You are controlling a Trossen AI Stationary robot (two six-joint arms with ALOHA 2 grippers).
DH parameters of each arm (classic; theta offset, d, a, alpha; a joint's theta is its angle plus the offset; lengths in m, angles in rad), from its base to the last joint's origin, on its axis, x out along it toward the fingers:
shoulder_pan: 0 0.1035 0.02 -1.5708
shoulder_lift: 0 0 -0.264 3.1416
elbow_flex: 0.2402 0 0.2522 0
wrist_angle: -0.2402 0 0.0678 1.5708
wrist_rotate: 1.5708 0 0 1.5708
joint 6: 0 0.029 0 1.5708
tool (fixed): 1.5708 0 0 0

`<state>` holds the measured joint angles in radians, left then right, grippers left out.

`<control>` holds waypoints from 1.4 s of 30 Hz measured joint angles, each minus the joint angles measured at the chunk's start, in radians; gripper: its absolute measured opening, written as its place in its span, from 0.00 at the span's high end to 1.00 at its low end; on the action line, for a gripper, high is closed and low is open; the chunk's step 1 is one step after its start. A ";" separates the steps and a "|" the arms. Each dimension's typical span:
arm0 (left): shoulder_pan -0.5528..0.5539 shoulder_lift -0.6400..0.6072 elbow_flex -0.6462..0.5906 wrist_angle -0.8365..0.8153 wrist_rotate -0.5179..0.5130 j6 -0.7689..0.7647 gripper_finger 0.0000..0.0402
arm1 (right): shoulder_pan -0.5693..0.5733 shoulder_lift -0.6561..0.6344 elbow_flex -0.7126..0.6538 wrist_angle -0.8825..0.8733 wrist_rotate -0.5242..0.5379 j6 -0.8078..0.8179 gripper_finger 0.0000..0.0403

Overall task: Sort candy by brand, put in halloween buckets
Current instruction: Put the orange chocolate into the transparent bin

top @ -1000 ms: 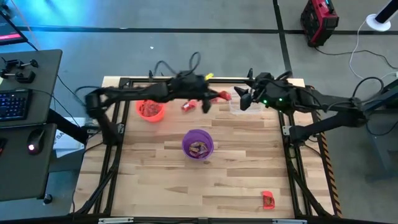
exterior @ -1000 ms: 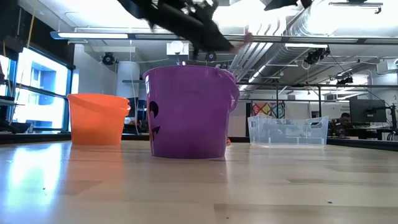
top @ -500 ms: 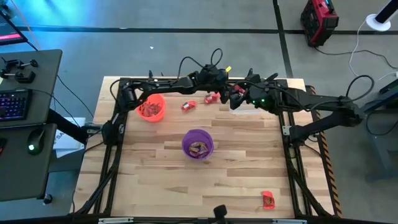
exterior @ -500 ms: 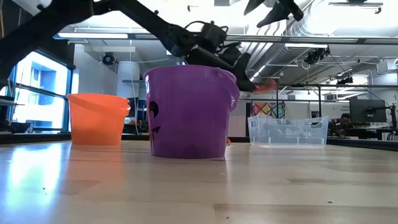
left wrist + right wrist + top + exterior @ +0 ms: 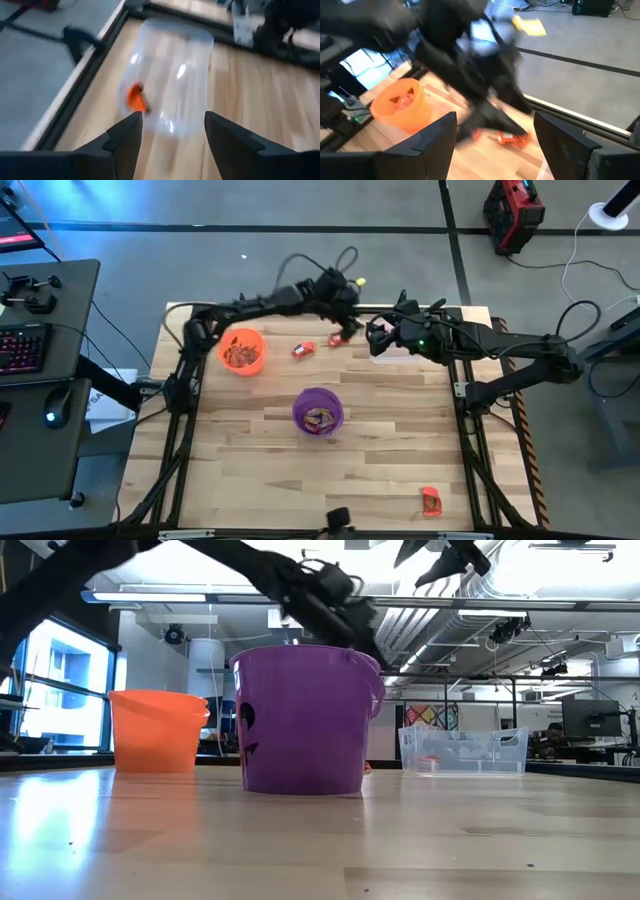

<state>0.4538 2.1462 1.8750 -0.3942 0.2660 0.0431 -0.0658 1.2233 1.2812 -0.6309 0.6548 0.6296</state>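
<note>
Both grippers open over the far table edge.
Left gripper (image 5: 345,330) spread above clear tub (image 5: 170,85) (orange candy (image 5: 136,98) inside); right gripper (image 5: 378,337) spread alongside.

Left hand (image 5: 347,323) open, raised at far edge; right hand (image 5: 376,338) open alongside.

Orange bucket (image 5: 241,351): I'm seeing it standing upright at the table's far left, holding reddish candy.
Purple bucket (image 5: 318,411): it's sitting upright mid-table, wrapped pieces lying inside.
Loose candy: one red piece (image 5: 303,349) is lying between the buckets' far side; another red piece (image 5: 431,501) is resting near the front right edge.
</note>
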 joint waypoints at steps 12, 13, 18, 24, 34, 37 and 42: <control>0.104 -0.490 -0.480 0.034 0.169 -0.114 0.48 | -0.081 0.021 -0.064 -0.098 -0.253 -0.045 0.36; 0.097 -0.546 -0.548 0.089 0.169 -0.150 0.48 | -0.095 0.025 -0.085 -0.077 -0.292 -0.064 0.36; 0.049 -0.822 -0.832 0.326 0.084 -0.317 0.48 | -0.212 0.132 -0.167 0.128 -0.563 -0.174 0.36; -0.007 -1.061 -0.980 0.395 -0.185 -0.459 0.48 | -0.333 0.417 -0.054 0.246 -0.651 -0.277 0.36; -0.009 -1.172 -0.995 0.366 -0.267 -0.478 0.48 | -0.448 0.803 0.267 0.052 -0.631 -0.087 0.36; -0.009 -1.168 -0.995 0.360 -0.267 -0.476 0.48 | -0.452 0.882 0.393 -0.070 -0.619 -0.080 0.36; -0.009 -1.166 -0.995 0.351 -0.266 -0.413 0.48 | -0.451 1.016 0.606 -0.278 -0.594 -0.139 0.36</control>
<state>0.4446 0.9798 0.8799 -0.0432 -0.0005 -0.3697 -0.5171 2.2395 1.8875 -0.9089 0.0613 0.4909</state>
